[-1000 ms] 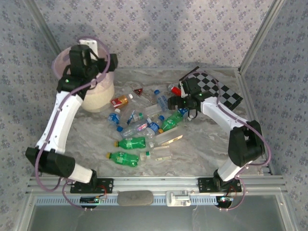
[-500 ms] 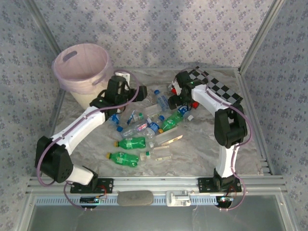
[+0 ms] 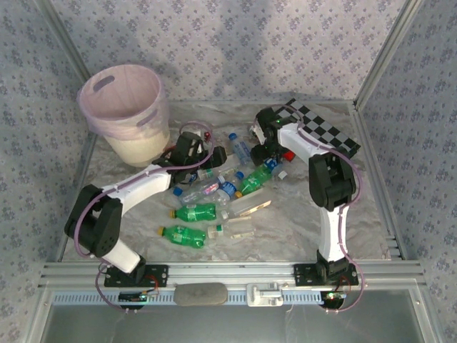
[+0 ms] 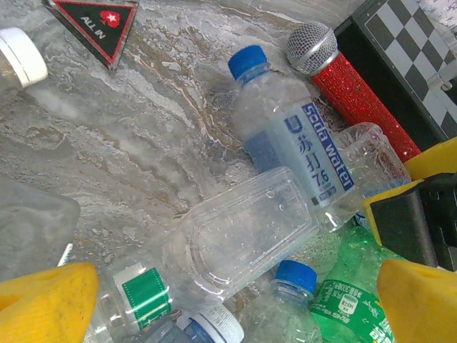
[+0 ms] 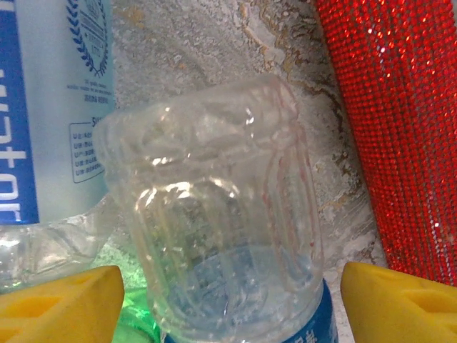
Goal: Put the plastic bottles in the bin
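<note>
Plastic bottles lie scattered mid-counter, to the right of the bin at far left. Left jaws stand wide above the heap; right jaws, part-open, straddle a clear bottle without clamping it.

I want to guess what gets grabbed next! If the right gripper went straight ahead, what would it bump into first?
Most likely the clear crumpled bottle: it lies directly ahead of the right gripper, between its open yellow fingers. Depth is hard to judge.
</note>
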`<state>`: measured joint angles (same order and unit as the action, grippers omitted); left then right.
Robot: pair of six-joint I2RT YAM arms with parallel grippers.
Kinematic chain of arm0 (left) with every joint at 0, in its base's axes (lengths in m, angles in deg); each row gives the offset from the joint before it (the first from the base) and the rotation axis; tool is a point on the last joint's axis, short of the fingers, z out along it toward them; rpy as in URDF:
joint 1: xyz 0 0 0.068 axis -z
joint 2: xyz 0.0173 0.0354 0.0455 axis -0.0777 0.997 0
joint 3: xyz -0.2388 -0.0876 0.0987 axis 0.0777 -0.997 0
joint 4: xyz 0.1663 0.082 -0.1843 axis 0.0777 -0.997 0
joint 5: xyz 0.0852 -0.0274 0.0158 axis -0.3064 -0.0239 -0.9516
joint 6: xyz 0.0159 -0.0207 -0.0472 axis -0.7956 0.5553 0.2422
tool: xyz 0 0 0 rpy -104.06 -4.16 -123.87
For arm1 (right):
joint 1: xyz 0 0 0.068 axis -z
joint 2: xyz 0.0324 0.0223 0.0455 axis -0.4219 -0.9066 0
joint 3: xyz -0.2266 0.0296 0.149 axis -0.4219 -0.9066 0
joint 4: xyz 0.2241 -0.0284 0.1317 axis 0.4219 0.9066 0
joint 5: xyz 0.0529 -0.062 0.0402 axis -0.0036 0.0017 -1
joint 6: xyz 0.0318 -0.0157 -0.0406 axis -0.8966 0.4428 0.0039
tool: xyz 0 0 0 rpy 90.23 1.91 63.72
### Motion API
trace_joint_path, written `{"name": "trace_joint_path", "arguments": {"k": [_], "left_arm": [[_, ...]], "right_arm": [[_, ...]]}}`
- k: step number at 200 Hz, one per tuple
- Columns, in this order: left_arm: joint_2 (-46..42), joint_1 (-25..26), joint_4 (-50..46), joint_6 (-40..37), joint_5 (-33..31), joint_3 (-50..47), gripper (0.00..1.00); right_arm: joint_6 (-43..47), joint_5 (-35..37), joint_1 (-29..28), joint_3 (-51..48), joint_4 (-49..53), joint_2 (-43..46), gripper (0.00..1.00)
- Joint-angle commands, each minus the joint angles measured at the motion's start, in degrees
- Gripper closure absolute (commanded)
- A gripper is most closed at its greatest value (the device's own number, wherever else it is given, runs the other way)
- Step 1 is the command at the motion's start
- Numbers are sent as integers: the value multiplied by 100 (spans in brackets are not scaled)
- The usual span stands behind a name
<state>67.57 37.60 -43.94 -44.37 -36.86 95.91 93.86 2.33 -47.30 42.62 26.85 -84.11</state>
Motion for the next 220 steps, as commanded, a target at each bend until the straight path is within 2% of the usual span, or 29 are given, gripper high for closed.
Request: {"name": "trace_joint_path", "arguments": {"k": [1, 78, 125, 170, 199, 220], "left_arm": [[30, 31, 237, 160, 134, 101, 0], [31, 34, 176, 245, 90, 139, 0], [16, 36, 147, 281, 71, 131, 0], [0, 59, 350, 334, 164, 91, 0], [-69, 89, 678, 319, 249, -48, 0], [-76, 139, 1045, 180, 558, -108, 0]], "right_arm": [[167, 98, 19, 180, 85, -204, 20], [197, 33, 37, 342, 53, -554, 21], [207, 14, 64, 202, -62, -442, 34], [-6, -210, 166, -105, -460, 149, 41], [-346, -682, 349, -380, -904, 694, 41], [-753, -1079, 524, -521, -1236, 1055, 42]]}}
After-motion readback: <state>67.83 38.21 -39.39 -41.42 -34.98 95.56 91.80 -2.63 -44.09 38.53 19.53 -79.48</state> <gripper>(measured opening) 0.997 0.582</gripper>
